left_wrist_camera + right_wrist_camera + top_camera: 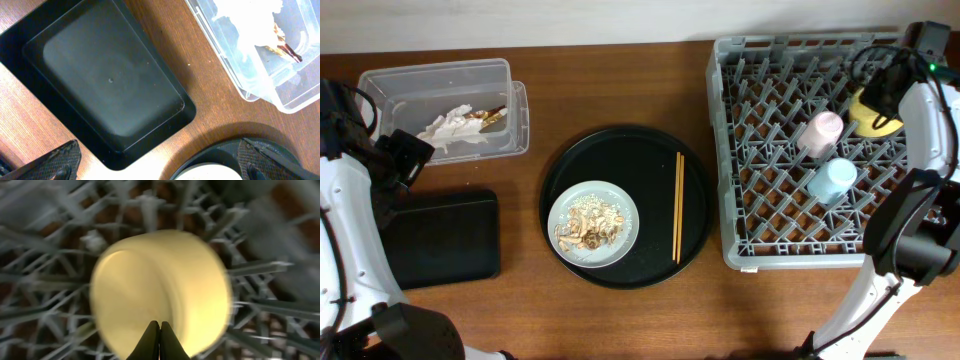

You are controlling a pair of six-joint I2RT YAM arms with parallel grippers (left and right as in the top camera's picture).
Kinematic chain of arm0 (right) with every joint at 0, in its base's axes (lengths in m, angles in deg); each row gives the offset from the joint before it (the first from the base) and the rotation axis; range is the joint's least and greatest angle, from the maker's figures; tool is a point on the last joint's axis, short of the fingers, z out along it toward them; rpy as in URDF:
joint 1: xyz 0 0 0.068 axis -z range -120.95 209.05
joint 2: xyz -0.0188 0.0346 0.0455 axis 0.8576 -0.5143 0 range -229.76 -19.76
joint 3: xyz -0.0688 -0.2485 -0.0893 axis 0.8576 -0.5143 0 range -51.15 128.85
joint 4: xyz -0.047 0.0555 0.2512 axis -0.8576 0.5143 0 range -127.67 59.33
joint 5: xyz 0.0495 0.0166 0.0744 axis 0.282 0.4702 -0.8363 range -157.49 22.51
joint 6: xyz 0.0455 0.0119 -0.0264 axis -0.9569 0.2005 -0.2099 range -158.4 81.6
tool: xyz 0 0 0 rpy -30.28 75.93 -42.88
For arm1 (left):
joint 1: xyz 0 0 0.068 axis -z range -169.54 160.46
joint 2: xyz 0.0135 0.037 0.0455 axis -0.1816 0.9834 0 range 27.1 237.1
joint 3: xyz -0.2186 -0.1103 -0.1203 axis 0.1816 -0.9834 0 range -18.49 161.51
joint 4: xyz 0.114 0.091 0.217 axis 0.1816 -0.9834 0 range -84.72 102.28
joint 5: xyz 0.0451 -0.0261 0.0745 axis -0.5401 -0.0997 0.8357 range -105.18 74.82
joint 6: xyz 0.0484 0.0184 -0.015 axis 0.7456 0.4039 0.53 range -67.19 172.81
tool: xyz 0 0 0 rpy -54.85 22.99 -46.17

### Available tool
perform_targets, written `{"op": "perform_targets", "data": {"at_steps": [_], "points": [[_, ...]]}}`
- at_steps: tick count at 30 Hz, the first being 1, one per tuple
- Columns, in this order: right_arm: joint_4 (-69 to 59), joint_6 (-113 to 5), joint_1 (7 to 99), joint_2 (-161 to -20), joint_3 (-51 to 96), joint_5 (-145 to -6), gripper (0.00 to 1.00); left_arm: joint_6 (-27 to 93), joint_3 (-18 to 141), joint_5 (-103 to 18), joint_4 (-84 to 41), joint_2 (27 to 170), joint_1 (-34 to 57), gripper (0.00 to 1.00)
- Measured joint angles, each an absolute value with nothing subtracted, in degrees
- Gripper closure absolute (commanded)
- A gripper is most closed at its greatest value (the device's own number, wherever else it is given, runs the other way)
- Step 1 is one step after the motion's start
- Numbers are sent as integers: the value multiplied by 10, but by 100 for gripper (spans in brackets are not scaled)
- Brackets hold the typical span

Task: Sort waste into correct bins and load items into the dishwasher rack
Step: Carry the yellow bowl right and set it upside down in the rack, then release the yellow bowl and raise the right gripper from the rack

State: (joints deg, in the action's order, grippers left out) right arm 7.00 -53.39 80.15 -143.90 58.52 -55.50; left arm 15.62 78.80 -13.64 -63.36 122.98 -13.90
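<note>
Pinched fully together, my right gripper [160, 325] has its two fingers meeting tip to tip with nothing visible between them, poised right in front of the yellow bowl [160, 290]; the wrist view is blurred, so I cannot tell whether I touch it. My left gripper [160, 165] is spread wide and holds nothing, hanging above the black rectangular tray [110, 80], near its back edge. The grey dishwasher rack [720, 160] fills the right side of the table, its pegs upright, and my right arm reaches over its far right corner. The round black tray sits in the middle, just left of the rack. The black rectangular tray lies at the left, nearer the front edge, with nothing in it. Behind it, apart from it, stands the clear tub [400, 85]. The pale grey plate [620, 210] rests on the left part of the round tray. The bowl lies among the pegs near the rack's far right corner. The pink cup [820, 132] rests on the pegs just left of the bowl, and the light-blue cup [832, 180] lies near it, closer to the front. The chopsticks [679, 205] lie side by side on the round tray, right of the plate and clear of it. White-and-gold wrapper scraps [455, 125] sit inside the tub. Beige-brown food bits [585, 228] are heaped on the plate.
</note>
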Motion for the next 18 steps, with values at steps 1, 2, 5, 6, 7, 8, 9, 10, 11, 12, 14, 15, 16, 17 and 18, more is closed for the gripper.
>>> {"op": "perform_targets", "data": {"at_steps": [1,2,5,6,7,8,9,10,11,12,14,15,16,17,18], "points": [[67,-534,802,-1439,585,-546,96,156,788,-136,-634,1230,-139,1],[65,-534,801,-1439,585,-536,96,156,788,-136,-634,1230,-139,1],[65,-534,797,-1439,585,-518,96,156,788,-136,-634,1230,-139,1],[65,-534,797,-1439,585,-513,96,156,788,-136,-634,1230,-139,1],[65,-534,797,-1439,585,-508,96,156,788,-136,-634,1230,-139,1],[65,-534,797,-1439,585,-502,96,156,788,-136,-634,1230,-139,1],[65,-534,797,-1439,585,-494,96,156,788,-136,-634,1230,-139,1],[65,-534,797,-1439,585,-485,96,156,788,-136,-634,1230,-139,1],[66,-534,797,-1439,585,-478,96,156,788,-136,-634,1230,-139,1],[67,-534,797,-1439,585,-472,95,156,788,-136,-634,1230,-139,1],[71,-534,797,-1438,585,-460,95,156,788,-136,-634,1230,-139,1],[73,-534,797,-1437,585,-457,95,156,788,-136,-634,1230,-139,1],[76,-534,797,-1433,585,-448,94,156,788,-136,-634,1230,-139,1],[78,-534,797,-1430,585,-443,94,156,788,-136,-634,1230,-139,1],[80,-533,798,-1426,585,-438,94,156,788,-136,-634,1230,-139,1]]}}
